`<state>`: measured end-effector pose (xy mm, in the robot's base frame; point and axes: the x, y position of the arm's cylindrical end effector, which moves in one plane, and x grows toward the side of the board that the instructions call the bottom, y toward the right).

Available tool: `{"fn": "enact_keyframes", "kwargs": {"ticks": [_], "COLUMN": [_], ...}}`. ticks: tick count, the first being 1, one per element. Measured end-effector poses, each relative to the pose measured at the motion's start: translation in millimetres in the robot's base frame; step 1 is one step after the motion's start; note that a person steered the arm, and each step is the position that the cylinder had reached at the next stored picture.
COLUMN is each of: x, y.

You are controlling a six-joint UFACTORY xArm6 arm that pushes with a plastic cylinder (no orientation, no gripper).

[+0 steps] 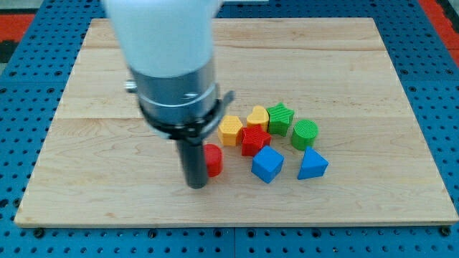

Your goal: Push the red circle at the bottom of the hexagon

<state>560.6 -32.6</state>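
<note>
The red circle [214,160] lies on the wooden board [93,179], just below and to the left of the orange hexagon [230,130]. My tip [196,184] is at the red circle's left side, touching or almost touching it, and the rod hides the circle's left part. The arm's white and grey body [172,64] covers the board above the rod.
To the right of the hexagon is a tight cluster: a yellow heart [257,115], a green star [280,117], a red star [254,140], a green circle [304,134], a blue cube [267,164] and a blue triangle [312,165].
</note>
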Motion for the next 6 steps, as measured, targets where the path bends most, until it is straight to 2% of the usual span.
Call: {"fn": "enact_keyframes", "kwargs": {"ticks": [1, 2, 3, 4, 5, 6], "x": [1.0, 19.2, 24.0, -1.2, -4.1, -8.6], "y": [63.6, 64.2, 24.7, -46.0, 5.4, 28.9]}}
